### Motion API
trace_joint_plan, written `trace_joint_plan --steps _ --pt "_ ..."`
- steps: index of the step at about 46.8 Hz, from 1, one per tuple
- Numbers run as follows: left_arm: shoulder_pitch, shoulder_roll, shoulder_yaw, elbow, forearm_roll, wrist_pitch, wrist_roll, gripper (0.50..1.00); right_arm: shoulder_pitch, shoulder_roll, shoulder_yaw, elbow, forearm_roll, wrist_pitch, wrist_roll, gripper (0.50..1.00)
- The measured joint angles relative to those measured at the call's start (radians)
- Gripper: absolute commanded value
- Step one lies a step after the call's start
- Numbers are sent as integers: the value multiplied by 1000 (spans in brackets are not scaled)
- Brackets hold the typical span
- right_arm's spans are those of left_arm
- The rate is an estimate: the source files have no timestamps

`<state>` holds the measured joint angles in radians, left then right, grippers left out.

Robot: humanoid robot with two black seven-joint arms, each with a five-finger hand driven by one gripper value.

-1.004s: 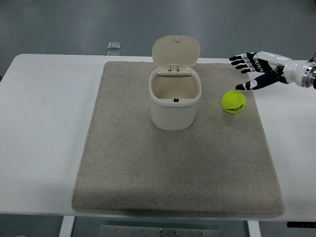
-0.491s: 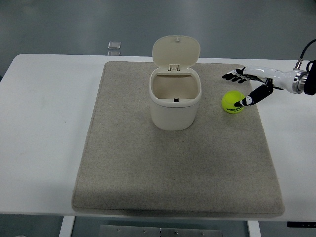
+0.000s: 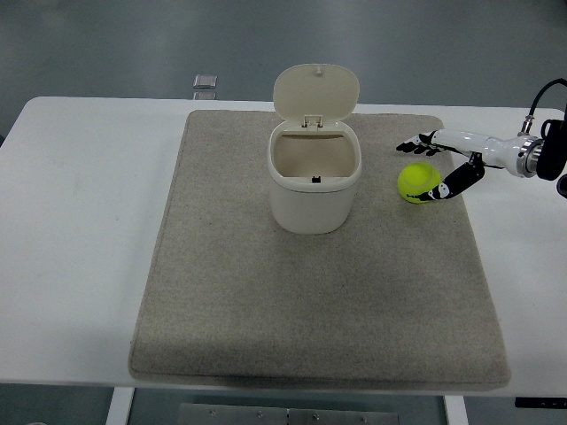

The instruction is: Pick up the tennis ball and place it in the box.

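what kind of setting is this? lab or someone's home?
Likely a lab test bench: a bare white table with a grey mat, one lidded box and a tennis ball staged on it, the right robot hand reaching in.

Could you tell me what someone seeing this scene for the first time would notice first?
Probably the bright yellow tennis ball on the right part of the grey mat, with the right robot hand reaching in around it, fingers above and thumb at its near side. Next, the cream box at the mat's middle, its hinged lid standing open.
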<state>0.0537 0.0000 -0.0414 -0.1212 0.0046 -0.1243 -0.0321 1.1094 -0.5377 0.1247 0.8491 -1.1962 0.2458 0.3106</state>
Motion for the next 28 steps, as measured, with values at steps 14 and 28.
trace_joint_plan --steps 14,28 --pt "0 0 0 0 0 0 0 996 -2 8 -24 -2 -2 -30 2 903" --pt "0 0 0 0 0 0 0 996 -14 13 -25 -3 -3 -40 2 873"
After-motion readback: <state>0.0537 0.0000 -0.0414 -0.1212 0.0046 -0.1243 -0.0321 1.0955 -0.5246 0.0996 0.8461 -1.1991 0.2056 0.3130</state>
